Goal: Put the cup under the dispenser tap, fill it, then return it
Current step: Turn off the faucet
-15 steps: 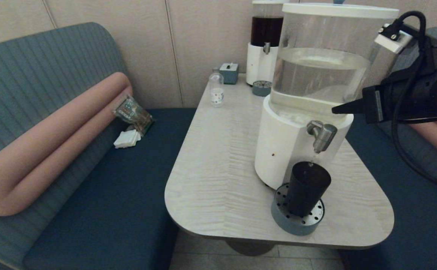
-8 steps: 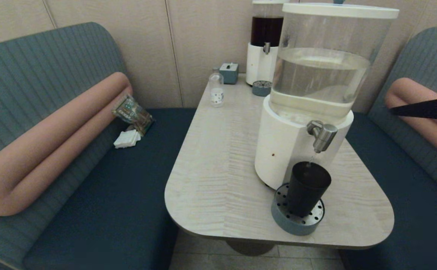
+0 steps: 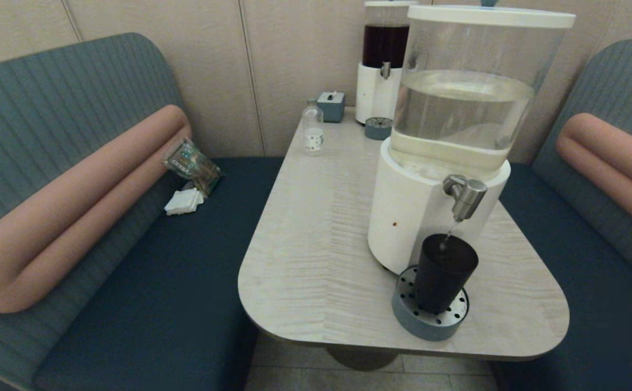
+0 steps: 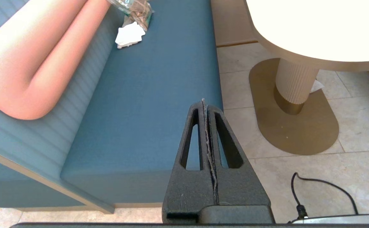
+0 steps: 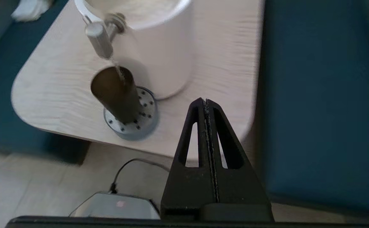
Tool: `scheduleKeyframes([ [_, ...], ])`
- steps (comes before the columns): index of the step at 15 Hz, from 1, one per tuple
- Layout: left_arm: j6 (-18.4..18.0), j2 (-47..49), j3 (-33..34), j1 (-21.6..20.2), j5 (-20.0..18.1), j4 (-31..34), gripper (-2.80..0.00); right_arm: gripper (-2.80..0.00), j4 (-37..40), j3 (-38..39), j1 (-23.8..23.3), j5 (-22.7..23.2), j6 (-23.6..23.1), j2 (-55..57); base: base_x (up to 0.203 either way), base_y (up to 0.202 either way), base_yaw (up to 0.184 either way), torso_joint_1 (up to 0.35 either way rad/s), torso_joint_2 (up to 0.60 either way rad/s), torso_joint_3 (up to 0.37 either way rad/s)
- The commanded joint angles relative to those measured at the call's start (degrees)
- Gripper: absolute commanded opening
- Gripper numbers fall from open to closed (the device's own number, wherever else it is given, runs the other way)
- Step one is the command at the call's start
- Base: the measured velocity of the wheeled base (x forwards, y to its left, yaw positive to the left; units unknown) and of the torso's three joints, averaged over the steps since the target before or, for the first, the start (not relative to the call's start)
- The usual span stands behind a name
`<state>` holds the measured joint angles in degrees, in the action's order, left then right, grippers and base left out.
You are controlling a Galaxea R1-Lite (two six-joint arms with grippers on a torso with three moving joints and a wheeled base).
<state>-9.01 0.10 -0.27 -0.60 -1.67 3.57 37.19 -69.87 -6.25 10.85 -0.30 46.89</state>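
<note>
The cup [image 3: 444,273] stood on the drip tray [image 3: 429,320] under the dispenser tap [image 3: 465,196], at the dispenser's five o'clock, catching its thin stream. Both the right gripper [image 5: 206,101] and the left gripper [image 4: 203,102] were clenched empty, off the table [image 3: 316,244].

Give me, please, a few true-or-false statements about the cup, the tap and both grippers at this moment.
1. The cup stands on the round perforated drip tray. True.
2. The dispenser tap is dry. False: a thin stream runs from it into the cup.
3. The right gripper grips the cup. False: it is shut and empty, off the table's edge.
4. The left gripper is shut, low beside the bench. True.
5. The cup lies tipped over. False: it is upright.
</note>
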Motion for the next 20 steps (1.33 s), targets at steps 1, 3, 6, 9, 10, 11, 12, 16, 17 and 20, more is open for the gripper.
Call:
scheduleKeyframes([
  [1,0.0,0.1,0.0,0.0,0.0,0.0,-2.80,-2.80,3.1,1.3,-2.1,0.5,-0.2,-9.7,0.000,0.000,0.000,0.000,0.00,0.000],
  [3,0.0,0.1,0.0,0.0,0.0,0.0,-2.80,-2.80,6.4,3.6,-0.3,0.5,-0.5,-14.9,0.000,0.000,0.000,0.000,0.00,0.000],
  [6,0.0,0.1,0.0,0.0,0.0,0.0,-2.80,-2.80,6.9,10.0,0.9,0.2,-1.5,-24.2,0.000,0.000,0.000,0.000,0.00,0.000],
  [9,-0.1,0.1,0.0,0.0,0.0,0.0,-2.80,-2.80,8.9,14.3,1.2,0.2,-3.9,-30.9,0.000,0.000,0.000,0.000,0.00,0.000],
  [10,0.0,0.1,0.0,0.0,0.0,0.0,-2.80,-2.80,9.8,14.6,1.2,0.3,-3.8,-31.1,0.000,0.000,0.000,0.000,0.00,0.000],
  [11,0.0,0.1,0.0,0.0,0.0,0.0,-2.80,-2.80,9.9,14.9,1.2,0.4,-4.1,-31.1,0.000,0.000,0.000,0.000,0.00,0.000],
  [12,0.0,0.1,0.0,0.0,0.0,0.0,-2.80,-2.80,9.7,16.1,1.2,0.7,-4.2,-31.1,0.000,0.000,0.000,0.000,0.00,0.000],
  [16,0.0,0.1,0.0,0.0,0.0,0.0,-2.80,-2.80,5.5,21.0,2.4,0.8,-4.9,-31.5,0.000,0.000,0.000,0.000,0.00,0.000],
  [17,-0.1,0.1,0.0,0.0,0.0,0.0,-2.80,-2.80,5.5,21.6,4.8,0.4,-5.0,-32.1,0.000,0.000,0.000,0.000,0.00,0.000],
  [20,-0.1,0.1,0.0,0.0,0.0,0.0,-2.80,-2.80,4.8,26.7,6.7,-2.9,-5.5,-37.5,0.000,0.000,0.000,0.000,0.00,0.000],
])
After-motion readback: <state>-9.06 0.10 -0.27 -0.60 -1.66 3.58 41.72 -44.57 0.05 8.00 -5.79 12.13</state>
